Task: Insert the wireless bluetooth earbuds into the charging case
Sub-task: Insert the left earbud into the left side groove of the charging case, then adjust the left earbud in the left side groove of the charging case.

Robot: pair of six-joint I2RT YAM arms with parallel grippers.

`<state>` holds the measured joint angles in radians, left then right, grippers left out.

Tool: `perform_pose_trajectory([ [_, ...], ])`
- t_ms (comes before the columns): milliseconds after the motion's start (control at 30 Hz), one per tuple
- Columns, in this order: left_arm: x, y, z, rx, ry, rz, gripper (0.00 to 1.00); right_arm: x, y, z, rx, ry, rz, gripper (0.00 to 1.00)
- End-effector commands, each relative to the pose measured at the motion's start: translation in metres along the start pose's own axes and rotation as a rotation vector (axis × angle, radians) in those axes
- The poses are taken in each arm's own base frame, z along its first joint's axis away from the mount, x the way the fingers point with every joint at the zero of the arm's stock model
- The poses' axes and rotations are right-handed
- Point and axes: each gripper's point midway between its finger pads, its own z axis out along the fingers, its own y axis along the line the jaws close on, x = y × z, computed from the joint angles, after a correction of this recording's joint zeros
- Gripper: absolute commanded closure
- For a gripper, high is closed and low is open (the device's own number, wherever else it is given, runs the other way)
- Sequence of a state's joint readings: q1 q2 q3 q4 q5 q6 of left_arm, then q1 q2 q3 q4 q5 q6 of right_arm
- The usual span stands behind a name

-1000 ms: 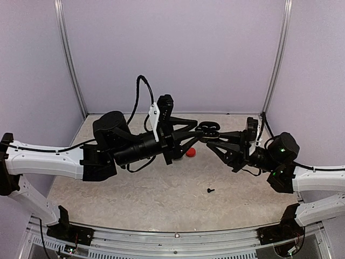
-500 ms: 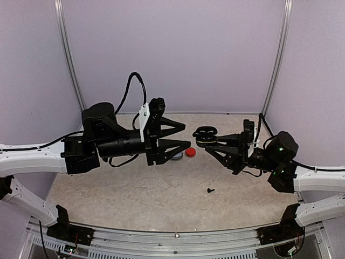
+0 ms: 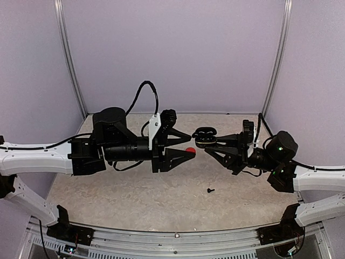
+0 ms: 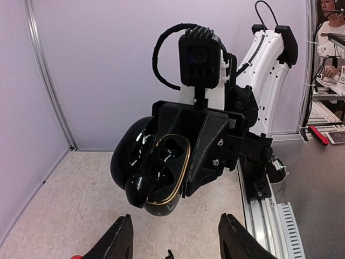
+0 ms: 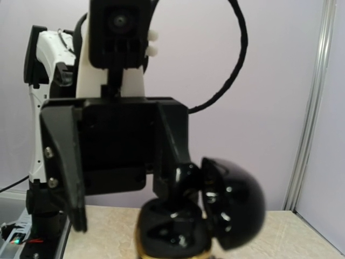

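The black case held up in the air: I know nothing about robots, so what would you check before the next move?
1. Case gripped: ok. The right gripper is shut on the black charging case, clear of the table.
2. Lid open: ok. The cavities face the left gripper.
3. Left gripper free: ok. Its jaws stand apart with nothing between them.
4. Earbud seated in the case: cannot tell. A rounded black lump sits at the case's lower edge, black on black.
5. Next earbud found: ok. A black earbud lies on the table, apart from both arms.
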<state>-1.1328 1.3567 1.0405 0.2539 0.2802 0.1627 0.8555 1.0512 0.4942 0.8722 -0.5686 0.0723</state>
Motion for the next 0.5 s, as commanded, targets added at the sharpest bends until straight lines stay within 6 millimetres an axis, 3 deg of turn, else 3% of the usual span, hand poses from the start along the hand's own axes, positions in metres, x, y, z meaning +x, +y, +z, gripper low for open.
perform_pose_trajectory([
  [0, -0.024, 0.000, 0.000, -0.017, -0.059, 0.048, 0.46, -0.013, 0.002, 0.005, -0.020, -0.033, -0.007, 1.00],
  [467, -0.029, 0.018, -0.010, -0.140, -0.070, 0.058, 0.48, -0.016, 0.005, 0.004, -0.030, -0.043, -0.013, 1.00],
])
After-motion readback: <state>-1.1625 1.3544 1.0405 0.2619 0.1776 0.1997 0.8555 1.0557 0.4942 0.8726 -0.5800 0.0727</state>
